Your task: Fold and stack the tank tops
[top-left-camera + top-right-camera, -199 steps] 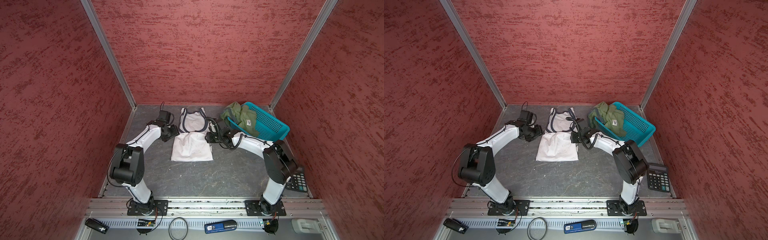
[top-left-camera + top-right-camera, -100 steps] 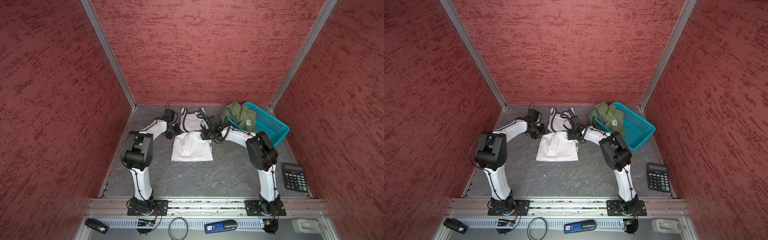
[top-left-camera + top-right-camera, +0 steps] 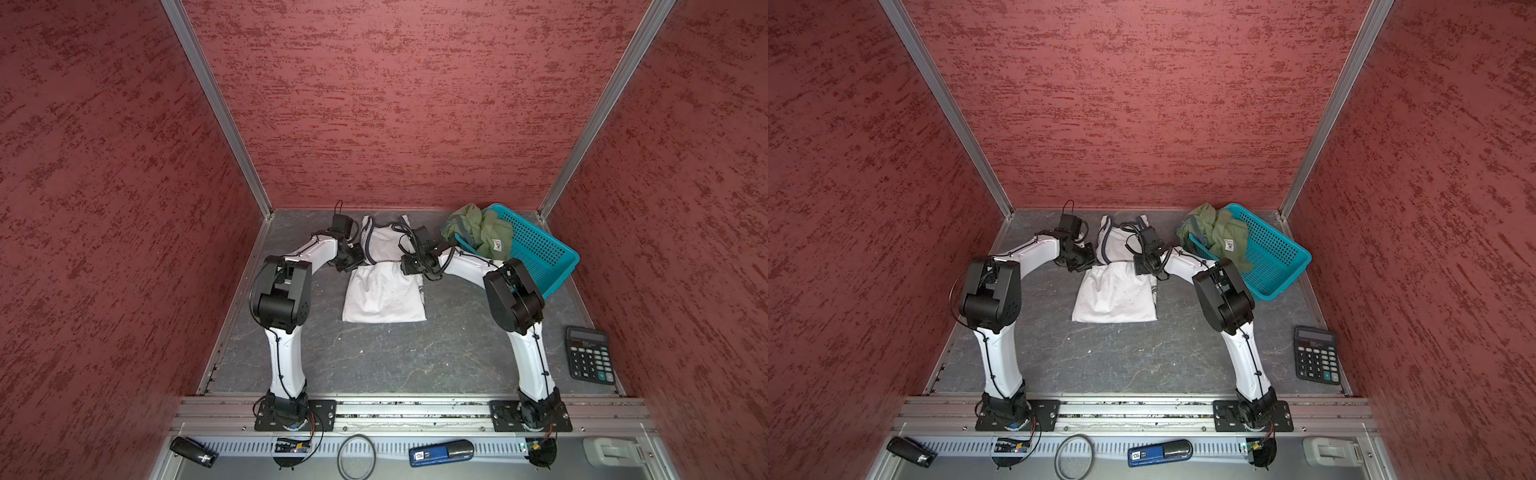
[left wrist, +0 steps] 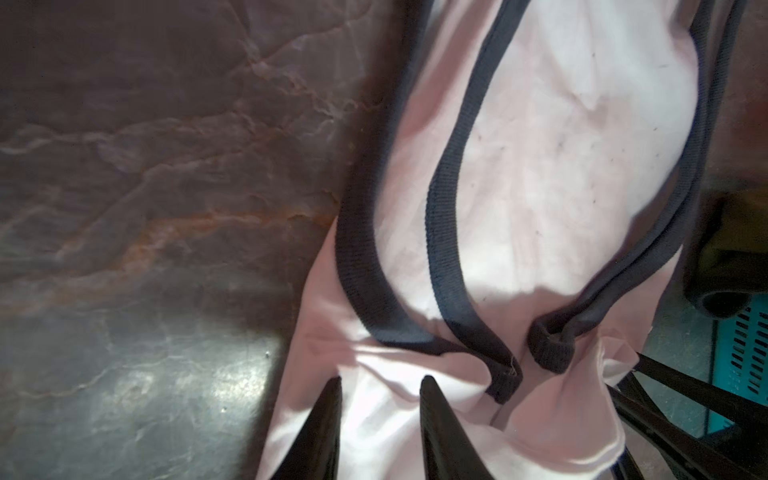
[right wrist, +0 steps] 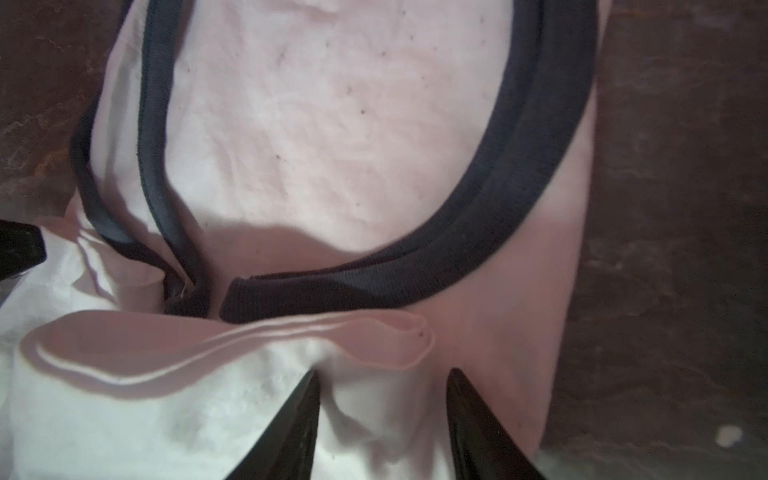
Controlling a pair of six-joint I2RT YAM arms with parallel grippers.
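On the left, the left gripper had moved in from beside the white tank top to its edge at the bottom of the armhole. Its fingers had drawn closer together over the last second. They stood apart even so, with white cloth between the tips, so a firm pinch looked not yet made.

The white tank top lay in the middle of the table, toward the back wall, already partly folded, its lower part doubled up with the loose edge between the two grippers. Its long axis ran from the robot's side to the back wall, with the straps pointing at the wall and a folded edge toward the arm bases.

The right gripper had likewise come up to the opposite armhole, its fingers spread with a ridge of cloth between them. Both arms so placed suggested another crosswise fold was about to begin.

Farther right, the olive tank top hung crumpled over the rim of the teal basket, not yet folded.
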